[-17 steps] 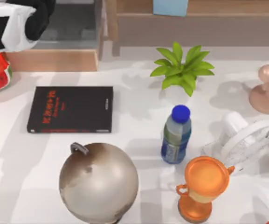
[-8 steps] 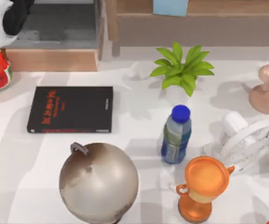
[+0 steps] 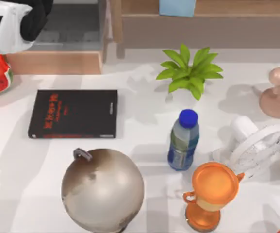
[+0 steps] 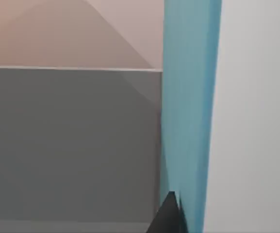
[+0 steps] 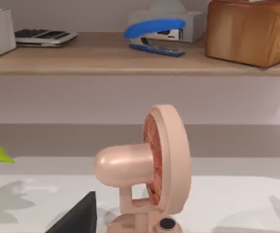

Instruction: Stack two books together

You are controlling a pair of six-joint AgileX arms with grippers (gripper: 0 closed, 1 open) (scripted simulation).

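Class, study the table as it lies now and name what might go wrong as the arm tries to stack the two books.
1. The globe stands close in front of the black book; an arm coming down there may knock it.
2. The light blue book appears in the left wrist view as a thin upright strip, edge-on beside a finger; a grip on such a narrow edge might slip.
3. The water bottle stands upright on the black book's right, so a wide sweep may topple it.
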